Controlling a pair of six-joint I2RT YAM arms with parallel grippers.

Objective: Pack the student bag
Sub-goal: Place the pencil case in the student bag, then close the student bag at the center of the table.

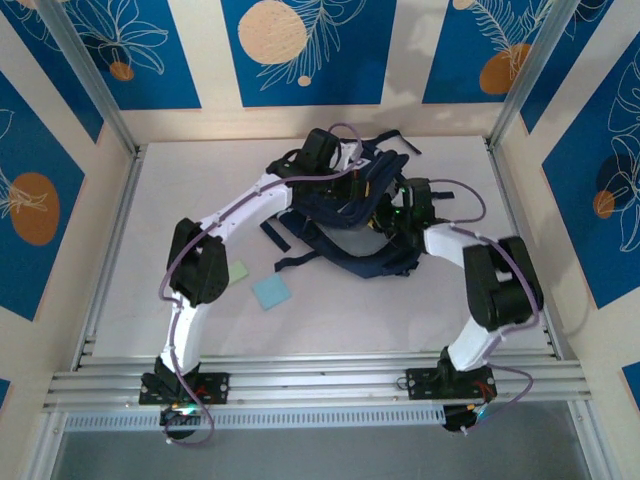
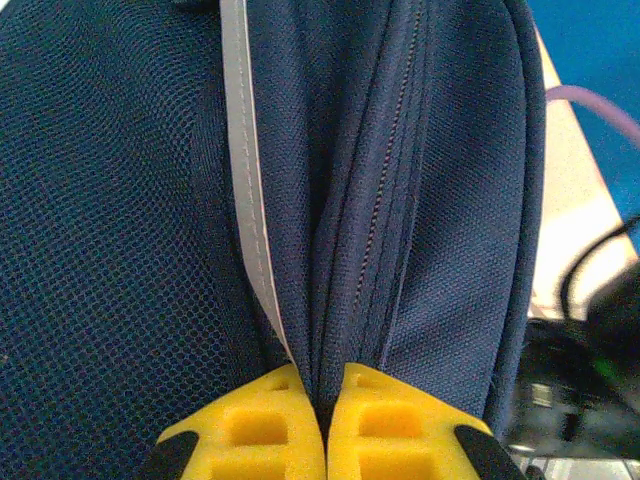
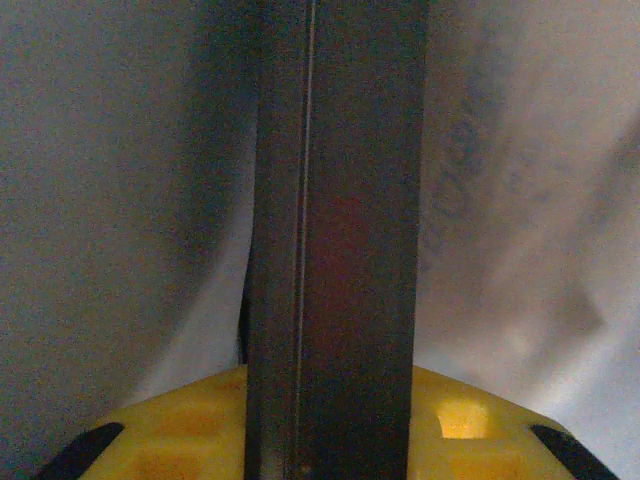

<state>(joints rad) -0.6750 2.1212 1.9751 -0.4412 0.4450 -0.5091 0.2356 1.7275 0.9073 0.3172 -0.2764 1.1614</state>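
student bag (image 1: 350, 248) lies crumpled toward the back middle of the white table (image 1: 330, 325), its black straps (image 1: 285, 240) trailing out on the left side. both arms reach into it from the near edge.

left gripper (image 2: 322, 420) has its yellow fingers (image 2: 245, 432) pressed together on a fold of the bag's navy fabric, just beside a closed zipper (image 2: 385, 200). a light grey stripe (image 2: 245, 200) runs down to the left finger, with navy mesh panel (image 2: 100, 250) further left.

right gripper (image 3: 330, 430) holds a dark flat object (image 3: 335, 250) upright between its yellow fingers, which clamp it on both sides; what the object is cannot be told. pale grey fabric (image 3: 120, 200) lies close behind it.

on the table near the left arm lie a light green square (image 1: 237, 271) and a light blue square (image 1: 271, 291), just beside each other and apart from the bag.
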